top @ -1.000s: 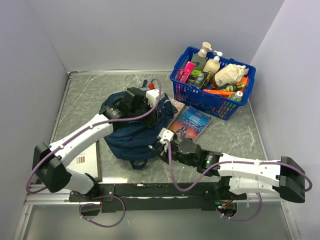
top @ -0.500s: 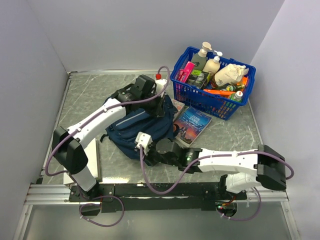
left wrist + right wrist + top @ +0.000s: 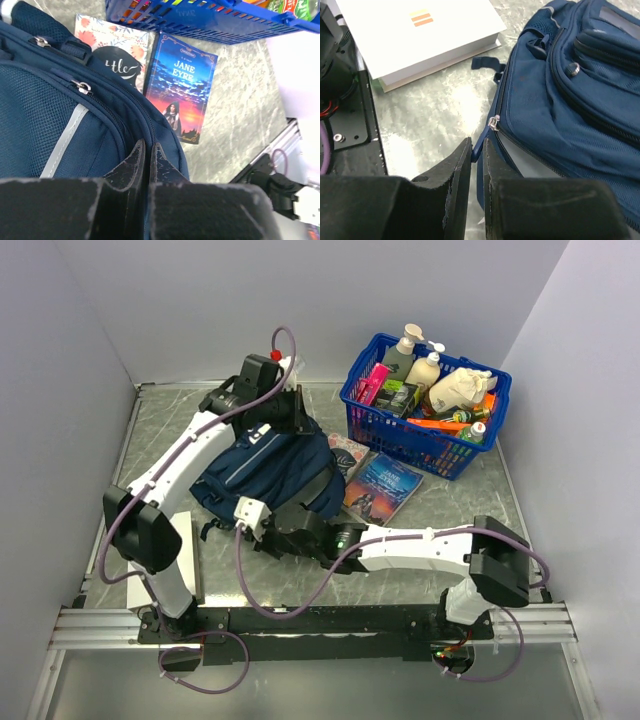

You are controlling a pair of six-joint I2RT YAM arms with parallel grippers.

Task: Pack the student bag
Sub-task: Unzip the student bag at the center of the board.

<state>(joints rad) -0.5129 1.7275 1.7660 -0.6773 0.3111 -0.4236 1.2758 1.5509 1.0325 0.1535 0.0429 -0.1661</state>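
Navy mesh-weave student bag point(image 3: 265, 475) on marbled grey worktop point(image 3: 460, 510), left pincer point(image 3: 148, 146) shut on its fabric seam, right pincer point(image 3: 478, 143) pinching flat zip tab point(image 3: 485, 134).

Navy student bag point(image 3: 262, 478), blue basket point(image 3: 402, 436), marbled grey table point(image 3: 465, 508).

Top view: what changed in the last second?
The left pincer, shut on the student bag, pulled its top toward the far wall. The right pincer swung left along the bag's near edge, already shut on a blue pull tab. Blue basket and Jane Eyre book stayed put.
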